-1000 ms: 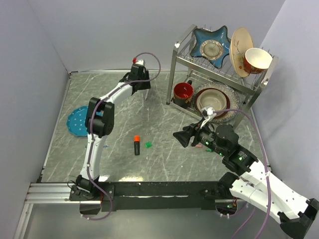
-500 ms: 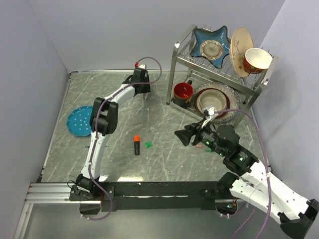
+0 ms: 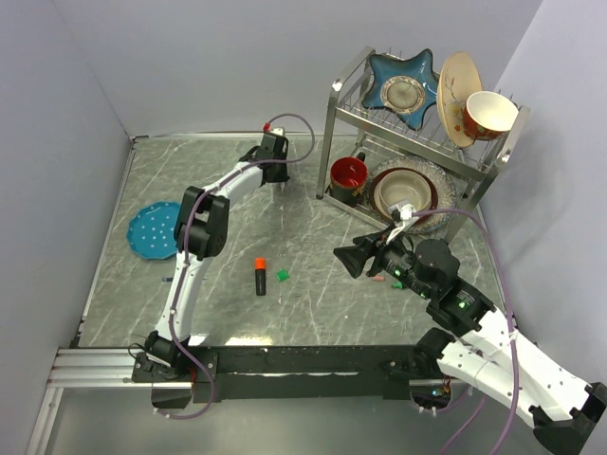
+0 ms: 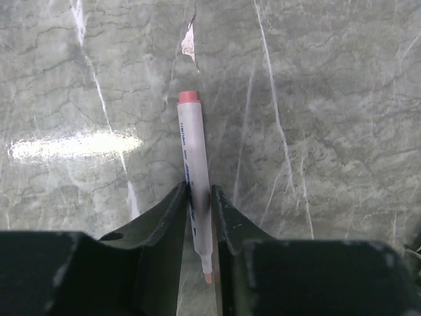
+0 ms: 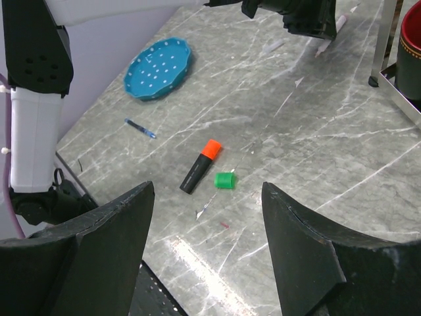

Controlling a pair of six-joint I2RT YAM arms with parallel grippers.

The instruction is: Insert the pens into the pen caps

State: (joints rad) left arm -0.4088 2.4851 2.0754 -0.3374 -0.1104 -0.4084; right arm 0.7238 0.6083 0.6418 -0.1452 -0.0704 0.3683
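Observation:
A thin white pen (image 4: 192,148) with a pink end lies on the marble table at the far side. My left gripper (image 4: 197,191) is shut on its barrel, one finger against each side; in the top view this gripper (image 3: 275,177) is far out near the dish rack. Mid-table lie a stubby black marker with an orange end (image 3: 260,277) (image 5: 201,166) and a small green cap (image 3: 282,275) (image 5: 224,180) just right of it. A thin blue pen (image 5: 141,128) lies towards the left. My right gripper (image 5: 207,191) (image 3: 346,261) hovers open and holds nothing, right of the marker.
A blue perforated plate (image 3: 154,229) sits at the left edge of the table. A metal dish rack (image 3: 334,142) with bowls, plates and a red mug (image 3: 348,175) stands at the back right, close to the left gripper. Grey walls bound the table.
The left gripper has shifted a little to the right along the far side and its jaws have come together on the white pen. The right arm has barely moved.

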